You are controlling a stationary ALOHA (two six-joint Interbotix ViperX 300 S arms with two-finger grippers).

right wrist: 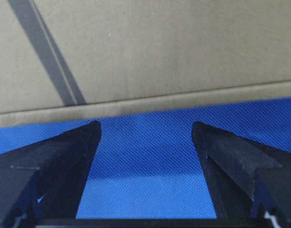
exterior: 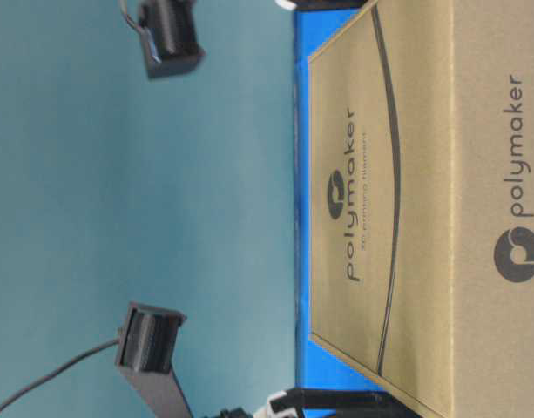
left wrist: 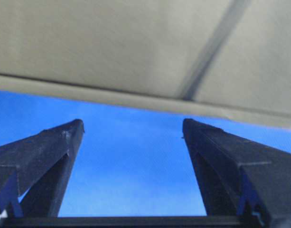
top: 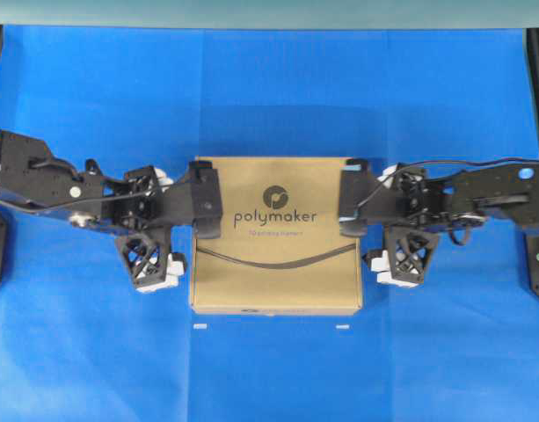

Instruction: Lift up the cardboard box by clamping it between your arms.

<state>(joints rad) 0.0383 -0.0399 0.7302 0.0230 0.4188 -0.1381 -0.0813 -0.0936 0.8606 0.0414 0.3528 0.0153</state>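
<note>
You're in the approach step: cardboard box (top: 276, 236) sits flat mid-bench. Left gripper (left wrist: 131, 130) at its 9 o'clock edge, right gripper (right wrist: 146, 127) at 3 o'clock, both spread, holding nothing. Next: squeeze inward evenly, then raise together. Blue cloth (top: 269, 97) covers the bench; teal wall (exterior: 118, 209) behind.

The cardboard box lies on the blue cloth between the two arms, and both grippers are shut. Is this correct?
Not entirely. The cardboard box does lie on the blue cloth between the arms, but both grippers are open. The wrist views show it: the left gripper and the right gripper each have their fingers spread wide, with blue cloth between them.
</note>
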